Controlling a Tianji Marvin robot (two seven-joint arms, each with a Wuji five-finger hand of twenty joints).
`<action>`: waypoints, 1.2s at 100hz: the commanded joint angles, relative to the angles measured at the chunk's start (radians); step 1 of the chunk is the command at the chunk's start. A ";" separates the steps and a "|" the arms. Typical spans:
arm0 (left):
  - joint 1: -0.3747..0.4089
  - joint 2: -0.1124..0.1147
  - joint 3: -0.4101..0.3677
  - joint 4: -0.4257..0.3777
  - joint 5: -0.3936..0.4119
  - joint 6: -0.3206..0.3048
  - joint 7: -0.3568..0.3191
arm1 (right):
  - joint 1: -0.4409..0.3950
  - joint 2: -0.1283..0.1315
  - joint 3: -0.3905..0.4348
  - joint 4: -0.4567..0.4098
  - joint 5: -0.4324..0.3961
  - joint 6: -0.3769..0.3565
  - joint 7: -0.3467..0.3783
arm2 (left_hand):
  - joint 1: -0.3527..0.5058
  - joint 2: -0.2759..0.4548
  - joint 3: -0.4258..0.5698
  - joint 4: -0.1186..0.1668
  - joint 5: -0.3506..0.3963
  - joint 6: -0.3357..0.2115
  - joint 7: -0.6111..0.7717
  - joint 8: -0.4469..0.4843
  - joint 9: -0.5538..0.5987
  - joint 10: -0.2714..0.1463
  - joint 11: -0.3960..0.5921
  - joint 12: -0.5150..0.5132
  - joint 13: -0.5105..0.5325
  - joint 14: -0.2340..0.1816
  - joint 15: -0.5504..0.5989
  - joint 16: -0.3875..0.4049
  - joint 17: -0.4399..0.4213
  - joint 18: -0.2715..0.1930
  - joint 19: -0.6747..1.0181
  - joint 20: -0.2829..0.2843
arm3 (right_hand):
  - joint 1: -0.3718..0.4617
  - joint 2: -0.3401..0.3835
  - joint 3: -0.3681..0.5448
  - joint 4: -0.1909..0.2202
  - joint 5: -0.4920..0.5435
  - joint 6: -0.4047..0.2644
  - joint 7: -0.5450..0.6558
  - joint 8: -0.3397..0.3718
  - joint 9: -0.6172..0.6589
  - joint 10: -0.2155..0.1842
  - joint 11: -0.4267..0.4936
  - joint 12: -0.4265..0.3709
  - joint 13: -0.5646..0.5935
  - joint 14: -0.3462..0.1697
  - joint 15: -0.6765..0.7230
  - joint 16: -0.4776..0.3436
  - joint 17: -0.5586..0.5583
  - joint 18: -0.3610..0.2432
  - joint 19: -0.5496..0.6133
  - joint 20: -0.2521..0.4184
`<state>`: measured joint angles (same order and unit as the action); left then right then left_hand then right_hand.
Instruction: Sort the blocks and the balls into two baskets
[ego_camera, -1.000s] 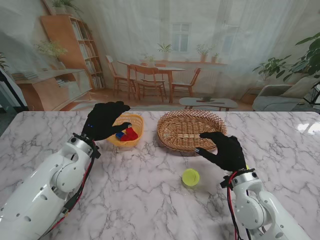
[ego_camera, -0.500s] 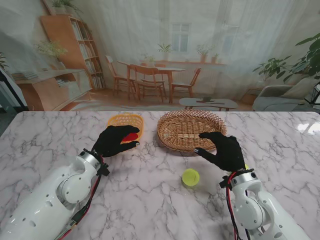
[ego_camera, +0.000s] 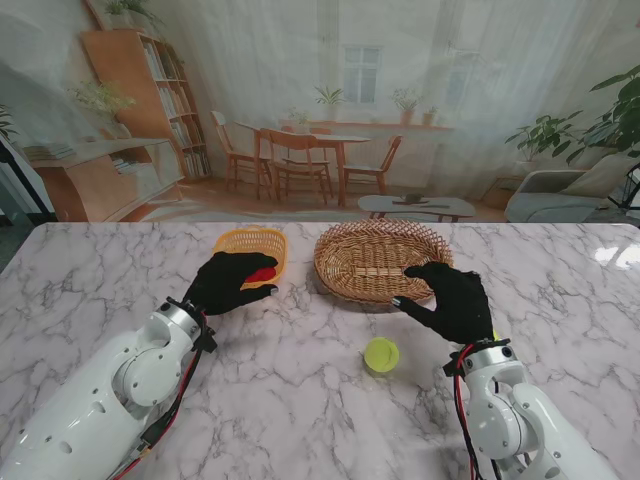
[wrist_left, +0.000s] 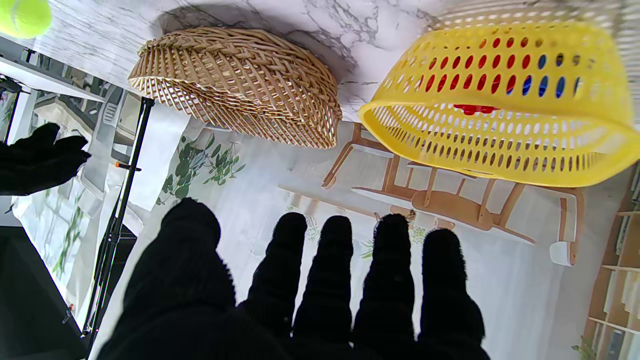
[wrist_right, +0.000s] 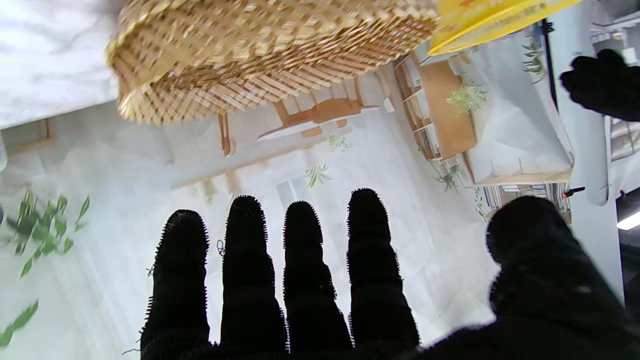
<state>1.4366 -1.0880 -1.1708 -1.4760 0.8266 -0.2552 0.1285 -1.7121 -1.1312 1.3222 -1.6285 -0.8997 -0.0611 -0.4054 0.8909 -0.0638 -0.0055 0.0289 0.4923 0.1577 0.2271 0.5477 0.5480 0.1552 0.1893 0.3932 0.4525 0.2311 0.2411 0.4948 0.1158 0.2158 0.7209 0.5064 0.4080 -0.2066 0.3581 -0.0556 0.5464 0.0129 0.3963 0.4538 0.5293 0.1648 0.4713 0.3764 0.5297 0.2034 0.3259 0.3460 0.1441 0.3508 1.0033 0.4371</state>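
The yellow plastic basket (ego_camera: 250, 240) holds a red block (ego_camera: 263, 273); red and blue blocks (wrist_left: 480, 65) show through its holes in the left wrist view. My left hand (ego_camera: 232, 283) hovers at the basket's near side, open and empty, covering its front rim. The wicker basket (ego_camera: 378, 258) stands to the right, with nothing visible inside it. My right hand (ego_camera: 452, 300) is open and empty at its near right rim. A yellow-green ball (ego_camera: 381, 354) lies on the table nearer to me, between the two hands. Both wrist views show spread fingers (wrist_left: 325, 280) (wrist_right: 305, 280) holding nothing.
The marble table (ego_camera: 300, 400) stretches around the baskets. A sliver of yellow (ego_camera: 493, 335) peeks out behind my right wrist; I cannot tell what it is. A printed room backdrop stands behind the table's far edge.
My left hand has drawn back from above the yellow basket toward me and dropped lower, then held still. The right hand shifted slightly. The ball has not moved.
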 joint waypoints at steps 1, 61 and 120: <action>-0.001 0.003 0.001 0.006 0.014 0.005 -0.013 | -0.026 0.003 0.025 0.006 -0.017 0.012 -0.033 | 0.014 0.050 -0.014 -0.020 -0.021 0.004 -0.021 -0.015 -0.012 -0.001 -0.001 0.013 -0.016 -0.003 -0.011 0.003 -0.017 0.017 -0.014 0.013 | 0.014 0.019 -0.004 0.023 0.015 -0.023 -0.011 0.020 -0.023 0.005 -0.013 -0.005 -0.030 -0.014 -0.067 -0.015 -0.021 -0.001 -0.023 -0.006; -0.023 0.009 0.018 0.028 0.046 0.028 -0.025 | -0.219 0.001 0.242 0.022 -0.107 0.018 -0.167 | 0.009 0.051 -0.014 -0.020 -0.020 0.002 -0.022 -0.018 -0.011 -0.004 -0.006 0.013 -0.016 -0.003 -0.015 0.004 -0.021 0.029 -0.017 0.028 | -0.029 -0.033 0.016 0.019 -0.033 -0.026 -0.024 0.020 -0.050 -0.006 -0.007 -0.004 -0.023 -0.031 -0.049 -0.004 -0.030 0.002 -0.044 0.005; -0.025 0.013 0.016 0.033 0.072 0.035 -0.023 | -0.064 0.058 0.131 0.161 -0.251 0.148 0.017 | 0.007 0.053 -0.014 -0.019 -0.021 0.000 -0.022 -0.019 -0.010 -0.004 -0.007 0.013 -0.014 -0.004 -0.017 0.003 -0.022 0.032 -0.024 0.033 | -0.075 -0.310 0.251 0.012 -0.030 0.041 0.034 0.087 -0.083 0.014 0.194 0.165 0.031 -0.045 0.285 0.181 0.175 -0.116 0.189 0.118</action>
<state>1.4135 -1.0756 -1.1557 -1.4478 0.8968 -0.2236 0.1176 -1.7870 -1.0765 1.4589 -1.4813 -1.1446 0.0790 -0.3976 0.8909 -0.0624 -0.0055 0.0289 0.4922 0.1577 0.2216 0.5378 0.5480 0.1543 0.1891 0.3934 0.4523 0.2307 0.2411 0.4950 0.1122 0.2269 0.7192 0.5212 0.3163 -0.4706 0.5709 -0.0556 0.5158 0.0250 0.4098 0.5181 0.4640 0.1623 0.6381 0.5246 0.5602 0.1694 0.5495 0.5089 0.3047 0.2610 1.1606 0.5329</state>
